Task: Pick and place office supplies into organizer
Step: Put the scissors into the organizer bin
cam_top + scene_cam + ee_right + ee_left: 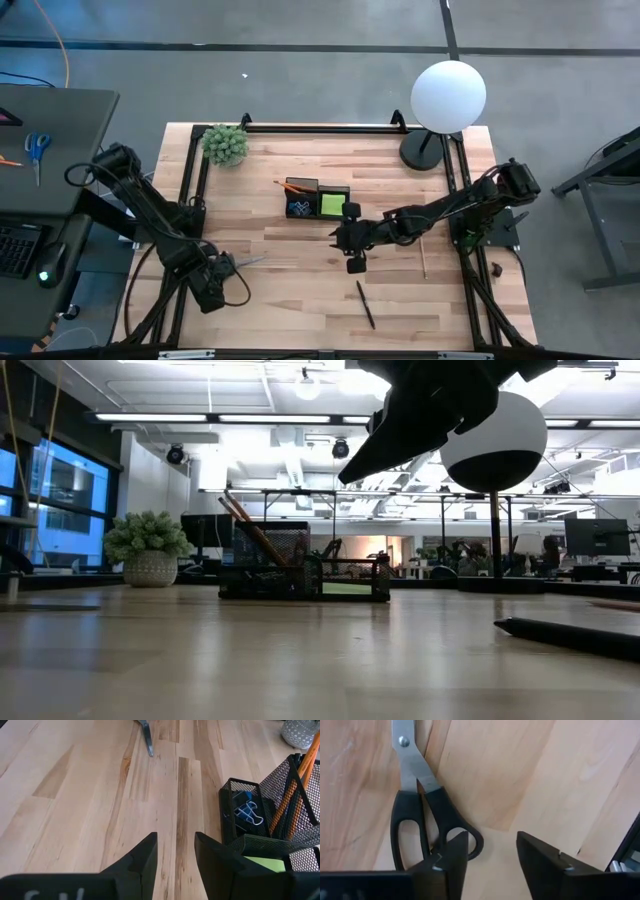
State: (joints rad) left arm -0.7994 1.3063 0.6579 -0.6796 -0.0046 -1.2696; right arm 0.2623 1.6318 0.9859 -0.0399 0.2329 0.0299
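The black-handled scissors [420, 810] lie flat on the wooden table near its front left, blades [250, 261] pointing right. My left gripper [492, 865] hangs open just above them, pointing down, with one finger over a handle loop. The black mesh organizer [318, 200] stands mid-table and holds orange pencils [295, 785], binder clips [247, 812] and a lime-green pad [265, 864]. My right gripper [175, 855] hovers open and empty just in front of the organizer. A dark pen [366, 305] and a wooden pencil [423, 258] lie loose on the table. My left gripper comes at the scissors from above. One finger [447, 865] stands over the loop of one handle [470, 837]; the finger itself hides that spot, so I cannot tell whether it touches. The scissors lie flat on the table.
A small green plant [226, 143] sits at the far left corner and a white globe lamp [448, 95] at the far right. A black frame [320, 128] runs along the table's edges. Bare wood lies between the scissors and the organizer.
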